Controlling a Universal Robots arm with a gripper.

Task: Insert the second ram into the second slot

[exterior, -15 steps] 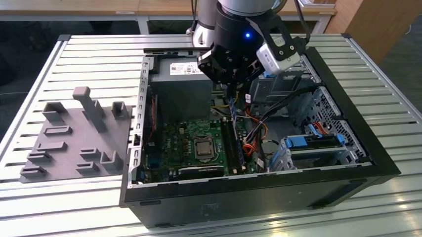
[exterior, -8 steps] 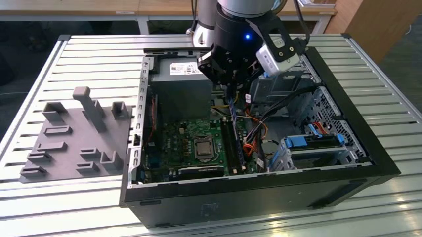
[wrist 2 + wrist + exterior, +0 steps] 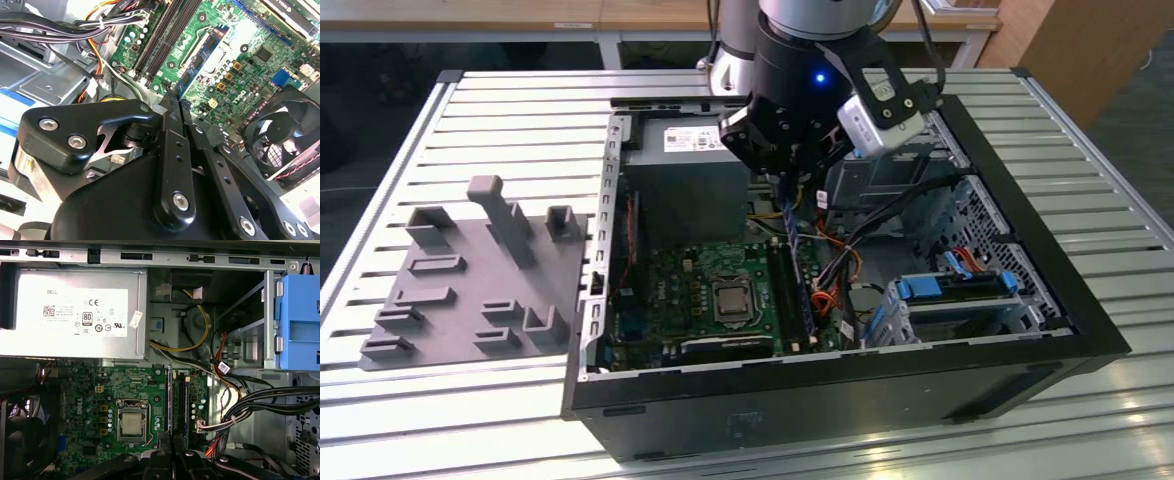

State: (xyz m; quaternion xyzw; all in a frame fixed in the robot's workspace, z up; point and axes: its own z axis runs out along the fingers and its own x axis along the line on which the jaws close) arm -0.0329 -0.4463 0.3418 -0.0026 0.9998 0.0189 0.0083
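Second ram (image 3: 806,300) sits in the gripper (image 3: 172,437), whose fingertips (image 3: 169,115) are clenched almost together with it between them, hanging just above the memory slots (image 3: 180,400). It shows as a thin bluish strip on edge above those slots. Its long axis runs from the power supply (image 3: 75,315) toward the case (image 3: 854,372) wall nearest the exterior camera. Its dark chips can be made out.

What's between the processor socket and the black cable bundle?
In the first wrist view, the memory slots lie between the processor socket and the black cable bundle.
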